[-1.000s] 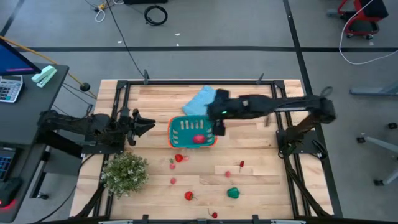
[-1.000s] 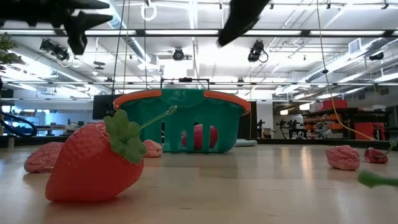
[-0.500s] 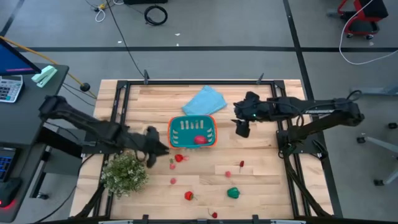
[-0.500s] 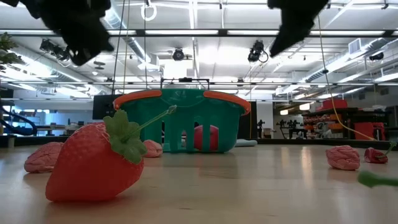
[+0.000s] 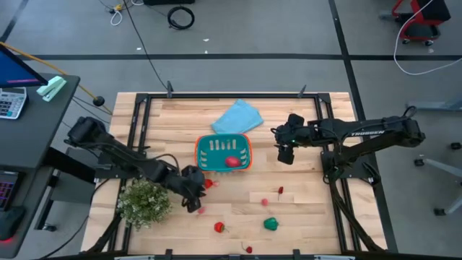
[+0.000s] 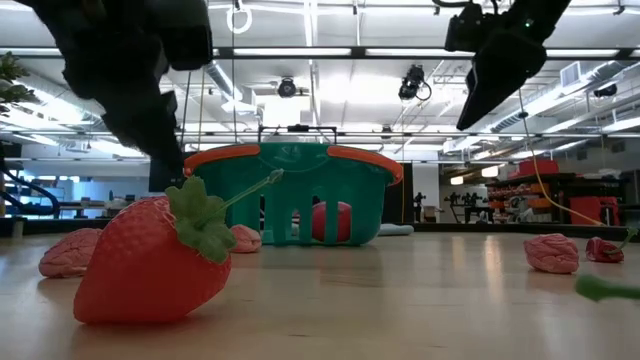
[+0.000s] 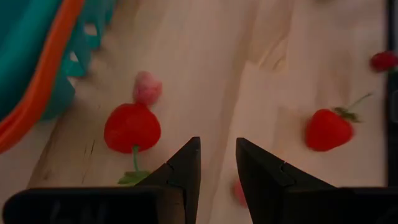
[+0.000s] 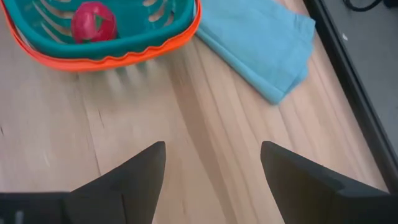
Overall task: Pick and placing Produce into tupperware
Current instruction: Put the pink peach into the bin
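Tupperware point(image 5: 223, 153) seemingly lies lengthwise across the table; left claw point(image 5: 193, 196) narrowly parted, right claw point(image 5: 284, 152) released.

A grey floor point(image 5: 289, 36) crossed by dark seams surrounds the wooden bench point(image 5: 303, 209). A black cable coil point(image 5: 180, 16) and a white cable point(image 5: 419, 61) lie on it. Strip lights point(image 6: 330, 52) and ducts hang from the ceiling.

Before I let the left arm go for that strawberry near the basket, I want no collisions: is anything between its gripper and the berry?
Nothing visible. The left gripper, fingers slightly apart, hangs beside the strawberry with only bare table between. The teal basket sits just beyond it.
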`<state>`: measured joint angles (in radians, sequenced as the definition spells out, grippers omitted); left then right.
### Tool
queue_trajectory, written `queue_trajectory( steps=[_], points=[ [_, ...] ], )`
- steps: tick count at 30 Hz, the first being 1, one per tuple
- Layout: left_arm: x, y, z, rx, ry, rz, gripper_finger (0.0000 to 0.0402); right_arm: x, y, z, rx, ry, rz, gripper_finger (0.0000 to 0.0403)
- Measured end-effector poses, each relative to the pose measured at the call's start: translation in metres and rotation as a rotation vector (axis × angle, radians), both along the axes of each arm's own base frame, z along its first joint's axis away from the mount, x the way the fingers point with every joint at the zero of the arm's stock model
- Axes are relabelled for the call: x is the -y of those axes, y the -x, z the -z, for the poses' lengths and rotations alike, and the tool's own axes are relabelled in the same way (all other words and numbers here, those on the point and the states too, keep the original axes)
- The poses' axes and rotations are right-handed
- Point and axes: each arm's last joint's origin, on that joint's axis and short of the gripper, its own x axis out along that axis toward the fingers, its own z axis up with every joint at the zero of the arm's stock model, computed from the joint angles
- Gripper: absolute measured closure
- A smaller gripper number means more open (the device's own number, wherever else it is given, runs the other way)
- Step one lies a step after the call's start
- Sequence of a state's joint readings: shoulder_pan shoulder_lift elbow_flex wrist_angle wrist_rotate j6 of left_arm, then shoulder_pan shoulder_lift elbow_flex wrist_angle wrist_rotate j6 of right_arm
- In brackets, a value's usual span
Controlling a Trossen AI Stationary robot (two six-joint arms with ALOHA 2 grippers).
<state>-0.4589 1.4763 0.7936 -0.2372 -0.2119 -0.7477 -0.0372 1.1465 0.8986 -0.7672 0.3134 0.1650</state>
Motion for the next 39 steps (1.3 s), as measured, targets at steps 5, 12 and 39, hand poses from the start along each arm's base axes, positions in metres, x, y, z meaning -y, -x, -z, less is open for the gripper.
queue_trajectory(
  steps=[5,12,39],
  points=[
    [-0.002,0.001,0.011,-0.152,-0.075,-0.004,0.0294,0.000,-0.003,-0.002,0.039,0.002,0.000,0.0130],
    [-0.006,-0.002,0.026,-0.225,-0.109,-0.022,0.0294,0.000,-0.004,-0.004,0.062,0.007,-0.006,0.0130],
    [-0.005,-0.016,0.011,-0.187,-0.121,0.073,0.0294,0.000,-0.005,-0.004,0.066,0.008,-0.008,0.0133]
  ],
)
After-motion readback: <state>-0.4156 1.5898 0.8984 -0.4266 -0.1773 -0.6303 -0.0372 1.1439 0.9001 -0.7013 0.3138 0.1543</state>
